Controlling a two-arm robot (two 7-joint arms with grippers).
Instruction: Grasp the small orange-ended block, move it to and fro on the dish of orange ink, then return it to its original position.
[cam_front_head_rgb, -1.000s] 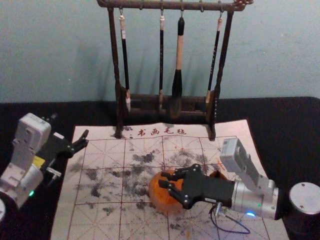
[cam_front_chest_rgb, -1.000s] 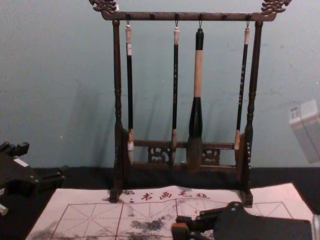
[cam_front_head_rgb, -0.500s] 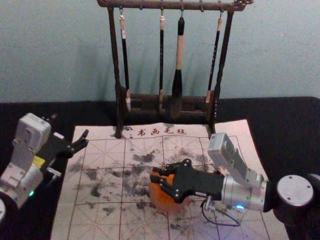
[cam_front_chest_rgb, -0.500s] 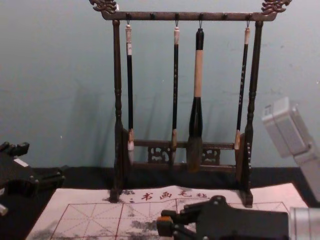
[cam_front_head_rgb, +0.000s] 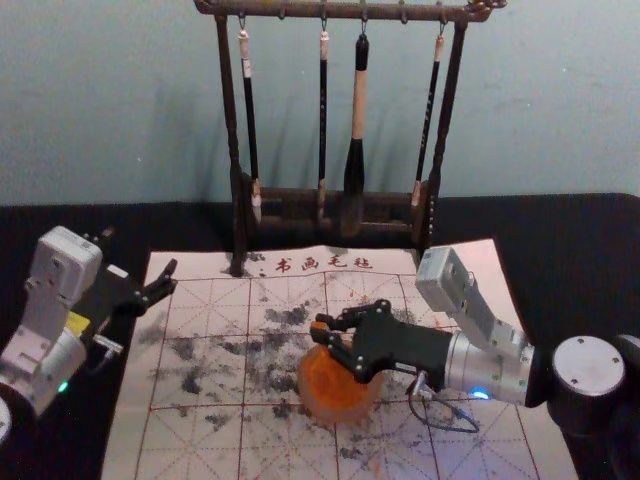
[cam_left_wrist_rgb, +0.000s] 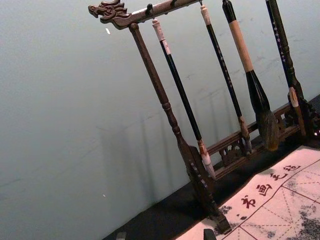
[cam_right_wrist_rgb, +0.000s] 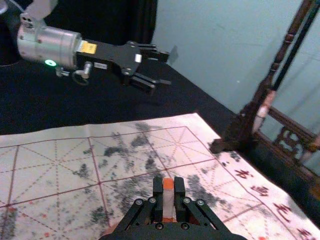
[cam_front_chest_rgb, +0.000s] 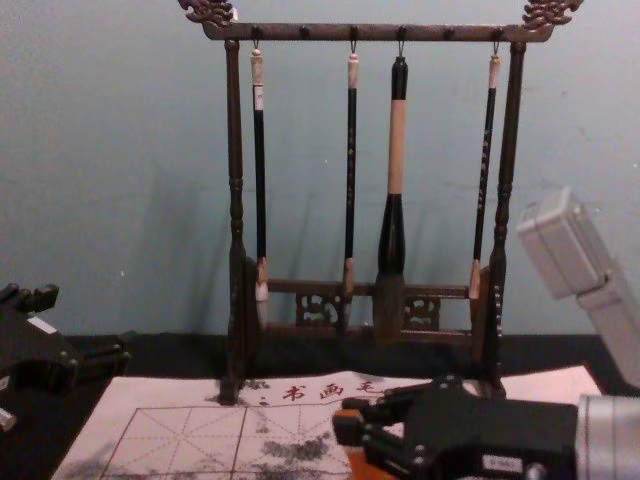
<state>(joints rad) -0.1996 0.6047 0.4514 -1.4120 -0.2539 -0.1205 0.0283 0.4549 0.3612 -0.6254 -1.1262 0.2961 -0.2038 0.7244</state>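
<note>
In the head view my right gripper (cam_front_head_rgb: 328, 333) hangs over the far edge of the orange ink dish (cam_front_head_rgb: 335, 392), shut on the small block (cam_front_head_rgb: 319, 326). The right wrist view has the pale block (cam_right_wrist_rgb: 168, 205), orange at its top end, pinched between the fingertips of my right gripper (cam_right_wrist_rgb: 169, 192). In the chest view an orange part of the block (cam_front_chest_rgb: 368, 466) shows below the right gripper (cam_front_chest_rgb: 352, 428). My left gripper (cam_front_head_rgb: 140, 268) is parked open at the left; its fingertips stand apart at the edge of its wrist view (cam_left_wrist_rgb: 165, 235).
A dark wooden rack (cam_front_head_rgb: 240, 215) with several hanging brushes stands at the back. The white gridded mat (cam_front_head_rgb: 200, 440) lies beneath the dish, stained with dark ink. My right forearm crosses the mat's right side.
My right gripper shifted left over the dish, then away from me and slightly back right, the block still held. More of the dish is uncovered. The left arm has stayed put.
</note>
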